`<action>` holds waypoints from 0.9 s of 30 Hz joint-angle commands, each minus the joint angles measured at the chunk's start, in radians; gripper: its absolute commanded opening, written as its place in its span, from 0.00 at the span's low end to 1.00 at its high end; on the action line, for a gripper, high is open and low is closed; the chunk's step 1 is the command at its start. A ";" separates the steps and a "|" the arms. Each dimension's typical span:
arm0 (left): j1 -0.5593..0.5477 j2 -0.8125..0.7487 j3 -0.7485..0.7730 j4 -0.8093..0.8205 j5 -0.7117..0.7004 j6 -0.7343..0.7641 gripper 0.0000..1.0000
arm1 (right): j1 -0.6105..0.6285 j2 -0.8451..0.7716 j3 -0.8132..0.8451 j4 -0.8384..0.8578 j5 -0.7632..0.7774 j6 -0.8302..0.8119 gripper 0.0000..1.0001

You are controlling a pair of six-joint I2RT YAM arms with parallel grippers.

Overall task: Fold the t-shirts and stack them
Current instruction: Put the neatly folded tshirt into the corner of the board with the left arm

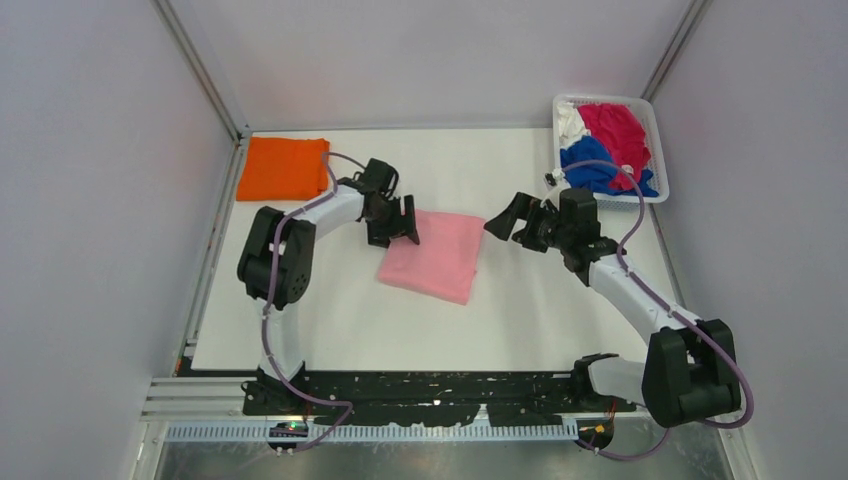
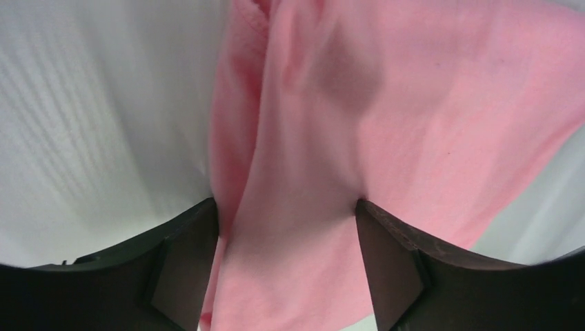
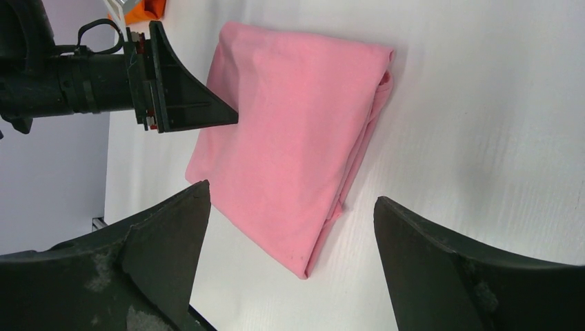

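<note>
Left wrist view: the left gripper (image 2: 286, 241) has its two fingers (image 2: 183, 269) spread apart, and the light pink t-shirt (image 2: 414, 103) lies under and between them, not pinched. In the top view this gripper is low over the left edge of the shirt; whether it touches the cloth I cannot tell. The right gripper (image 3: 290, 207) is also spread wide and holds nothing. It hangs just beside the right edge of the same shirt, apart from the cloth.

The pink shirt is folded to a rough rectangle, a little turned, and rests flat in the middle of the white table (image 1: 350, 320), between the two grippers. The orange t-shirt (image 1: 283, 168) is folded too and lies at the far left corner of the table, well apart from the pink one. At the far right stands a white mesh basket (image 1: 605, 99). It holds the royal blue t-shirt (image 1: 590, 172), the magenta-red t-shirt (image 1: 615, 130) and the white t-shirt (image 1: 570, 122), all crumpled together.
</note>
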 commanded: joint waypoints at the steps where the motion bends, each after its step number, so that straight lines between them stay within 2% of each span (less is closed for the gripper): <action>1: -0.032 0.072 0.051 0.000 0.023 -0.017 0.65 | 0.002 -0.063 -0.019 -0.011 0.018 -0.033 0.95; 4: -0.055 0.089 0.080 -0.024 0.008 -0.014 0.44 | 0.002 -0.084 -0.025 -0.016 0.019 -0.038 0.96; 6: -0.071 0.091 0.093 -0.040 -0.025 -0.014 0.25 | 0.002 -0.094 -0.027 -0.017 0.019 -0.042 0.95; 8: -0.082 0.096 0.112 -0.064 -0.063 -0.017 0.01 | 0.003 -0.102 -0.027 -0.016 0.017 -0.047 0.95; 15: -0.098 0.109 0.258 -0.219 -0.375 0.032 0.00 | 0.003 -0.138 -0.039 -0.018 0.058 -0.082 0.95; 20: -0.094 0.099 0.363 -0.282 -0.580 0.101 0.00 | 0.002 -0.165 -0.051 -0.033 0.192 -0.100 0.95; 27: -0.043 0.115 0.474 -0.311 -0.801 0.208 0.00 | 0.002 -0.203 -0.073 -0.007 0.184 -0.108 0.95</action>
